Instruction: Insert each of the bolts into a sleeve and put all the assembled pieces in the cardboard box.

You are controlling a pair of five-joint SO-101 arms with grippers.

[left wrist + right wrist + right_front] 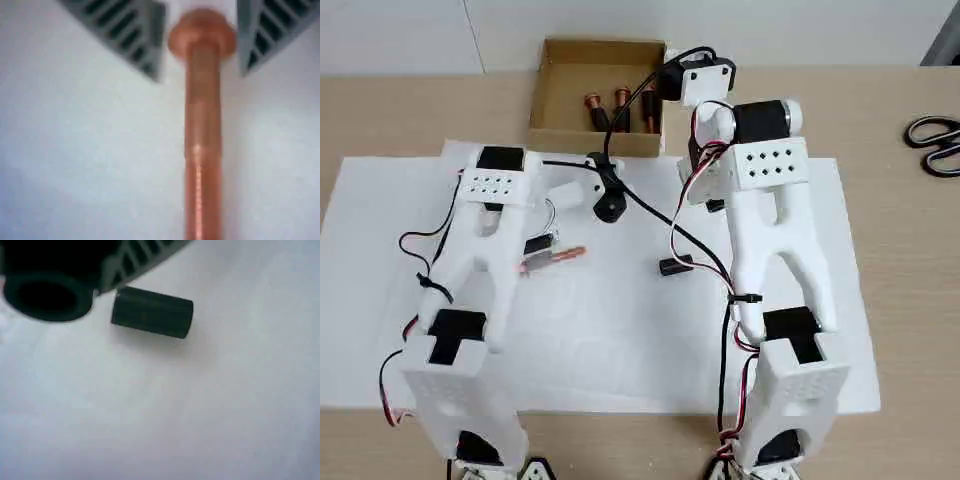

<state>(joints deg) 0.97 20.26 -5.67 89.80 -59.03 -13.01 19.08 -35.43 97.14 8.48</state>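
Note:
A copper bolt (202, 150) lies on the white sheet (620, 340), also seen from above as the copper bolt (558, 256). My left gripper (200, 47) is open, its ribbed grey fingers (130, 35) flanking the bolt's head with small gaps. From above, the left gripper (534, 248) sits at the bolt's left end. My right gripper (75, 275) is shut on a black sleeve (47, 297) whose open end faces the camera. A second black sleeve (151, 314) lies on its side on the sheet close by, which is the black sleeve (675, 265) near the sheet's middle.
The cardboard box (548, 120) stands at the back and holds three copper-and-black assembled pieces (620, 108). Black scissors (935, 143) lie on the bare table at far right. Cables (650, 210) trail across the sheet between the arms.

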